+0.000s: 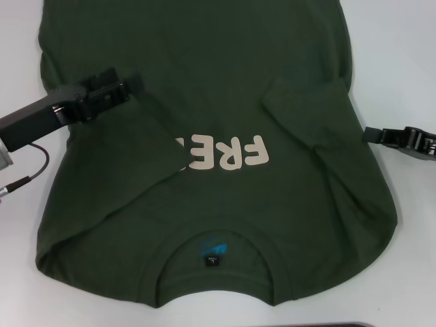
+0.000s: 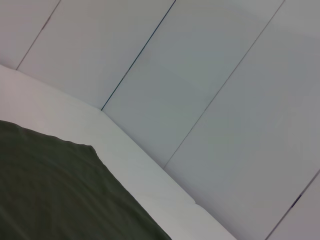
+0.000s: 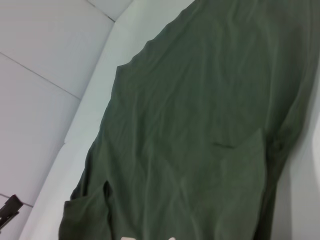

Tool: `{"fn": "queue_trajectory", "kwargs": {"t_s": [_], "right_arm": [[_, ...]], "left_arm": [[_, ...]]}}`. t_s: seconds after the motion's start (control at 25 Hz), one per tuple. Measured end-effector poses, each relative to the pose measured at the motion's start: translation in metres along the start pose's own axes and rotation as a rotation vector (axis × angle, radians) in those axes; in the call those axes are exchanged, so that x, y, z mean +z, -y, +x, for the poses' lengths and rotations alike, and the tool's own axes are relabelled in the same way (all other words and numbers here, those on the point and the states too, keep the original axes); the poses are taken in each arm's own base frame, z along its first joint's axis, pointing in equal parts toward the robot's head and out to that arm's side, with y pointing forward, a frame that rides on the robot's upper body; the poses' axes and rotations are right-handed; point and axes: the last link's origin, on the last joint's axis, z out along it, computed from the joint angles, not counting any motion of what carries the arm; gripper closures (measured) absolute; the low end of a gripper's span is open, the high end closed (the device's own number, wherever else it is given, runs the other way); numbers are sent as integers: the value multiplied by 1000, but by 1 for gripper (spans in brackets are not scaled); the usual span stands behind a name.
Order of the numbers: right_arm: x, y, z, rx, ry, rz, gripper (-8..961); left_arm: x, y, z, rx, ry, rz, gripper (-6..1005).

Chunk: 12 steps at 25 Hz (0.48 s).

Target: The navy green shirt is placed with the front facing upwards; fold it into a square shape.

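Shirt first: the navy green shirt lies face up on the white table, collar nearest the robot, hem running away past the far edge of the head view. Both sleeves look already folded inward over the chest; the left flap hides the last letters of the pale "FREE" print, and the right sleeve sits on the body beside the print.

Risks, as I judge them: the left flap lies slanted and wrinkled, so a lengthwise fold made now would likely come out skewed rather than square. If the left gripper catches only the top layer, the flap could drag back open; if it bites too deep, the whole shirt may slide on the smooth table.

The left gripper reaches in low over the shirt's left side, beyond the print, arm angled inward from the table edge; its jaws are spread wide. The right gripper rests just off the shirt's right edge over bare table, and its jaw state is unclear; whether spread or closed, I cannot tell.
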Motion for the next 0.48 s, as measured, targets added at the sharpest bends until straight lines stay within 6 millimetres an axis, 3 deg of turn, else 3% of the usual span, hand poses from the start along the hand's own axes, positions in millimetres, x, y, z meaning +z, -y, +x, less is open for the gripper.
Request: {"fn": "queue_trajectory", "kwargs": {"t_s": [0.48], "right_arm": [[25,-30,1,-98,-115,-139,955]], "left_arm": [[1,0,0,1,2,-3,111]]}}
